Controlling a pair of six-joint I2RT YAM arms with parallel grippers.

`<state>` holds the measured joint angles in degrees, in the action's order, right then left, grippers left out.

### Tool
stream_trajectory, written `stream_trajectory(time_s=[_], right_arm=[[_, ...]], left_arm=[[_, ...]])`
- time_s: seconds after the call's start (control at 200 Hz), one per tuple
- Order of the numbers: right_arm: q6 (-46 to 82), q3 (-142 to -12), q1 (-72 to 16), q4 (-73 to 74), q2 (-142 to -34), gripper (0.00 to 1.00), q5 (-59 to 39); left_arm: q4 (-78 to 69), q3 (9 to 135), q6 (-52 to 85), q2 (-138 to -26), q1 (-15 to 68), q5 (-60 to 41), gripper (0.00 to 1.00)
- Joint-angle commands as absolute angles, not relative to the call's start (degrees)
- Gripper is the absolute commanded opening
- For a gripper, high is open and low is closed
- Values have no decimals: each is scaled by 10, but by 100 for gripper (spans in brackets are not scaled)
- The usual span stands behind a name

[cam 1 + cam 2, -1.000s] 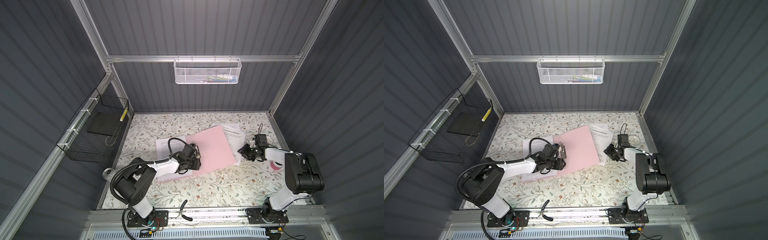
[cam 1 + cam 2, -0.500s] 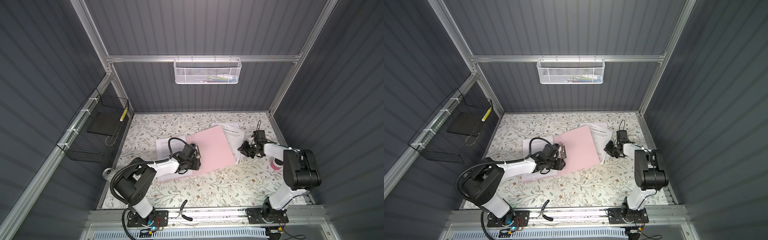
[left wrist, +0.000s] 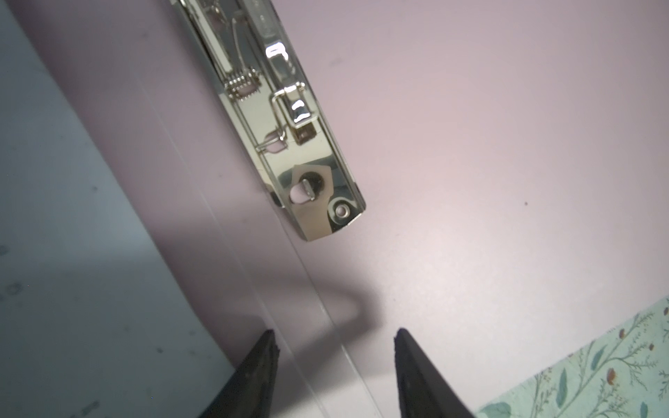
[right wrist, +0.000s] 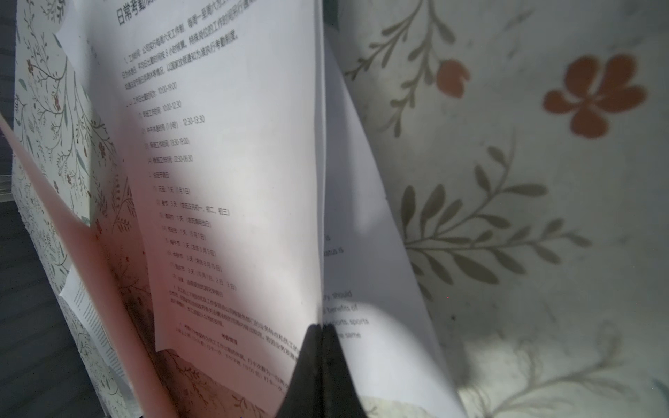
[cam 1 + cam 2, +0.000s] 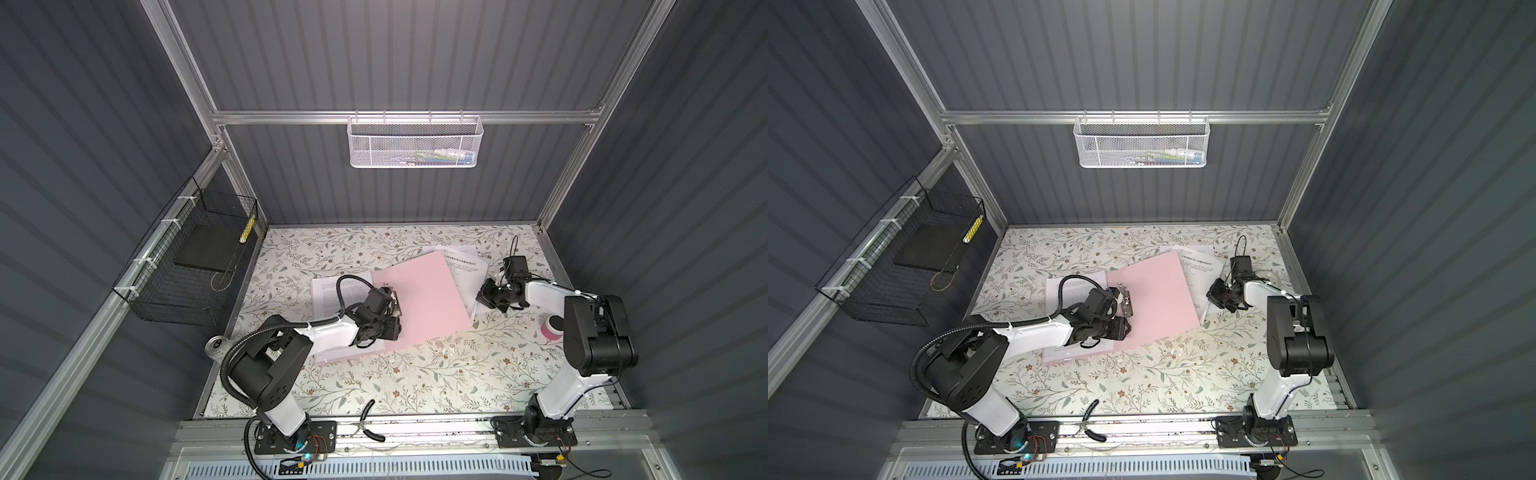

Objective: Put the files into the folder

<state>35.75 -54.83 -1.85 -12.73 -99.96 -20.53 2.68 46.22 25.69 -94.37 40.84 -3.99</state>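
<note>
Grasping is judged done: the top sheet (image 4: 224, 163) of the files (image 5: 465, 270), right of the open folder (image 5: 424, 299) at mid-desk, is pinched by the closed right pincer (image 4: 320, 333), the left pincer (image 3: 335, 343) is held half open and empty by the clip (image 3: 289, 126), and a leftward carry onto the folder is called for.

The pale pink folder (image 5: 419, 299) is laid open and flat mid-table, silver clip (image 3: 289, 119) exposed (along the spine). White printed files (image 5: 465, 270) are fanned beneath its right edge, further sheets (image 5: 332, 291) at its left.
</note>
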Motion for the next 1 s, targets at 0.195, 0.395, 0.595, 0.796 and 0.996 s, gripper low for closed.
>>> stream_trajectory(time_s=[0.195, 0.395, 0.595, 0.796, 0.996], right_arm=[[346, -615, -20, -192, -933, 0, -160], [317, -714, -35, -248, -858, 0, -140], [292, -808, -91, -275, -832, 0, -149], [282, -893, -160, -304, -838, 0, -171], [286, -881, -168, -325, -822, 0, -180]], left_arm=[[60, 487, 232, -903, 410, -13, 52], [77, 501, 237, -828, 392, 38, 52], [65, 486, 250, -762, 344, 63, 52], [68, 469, 255, -717, 307, 92, 52], [55, 456, 261, -714, 305, 87, 53]])
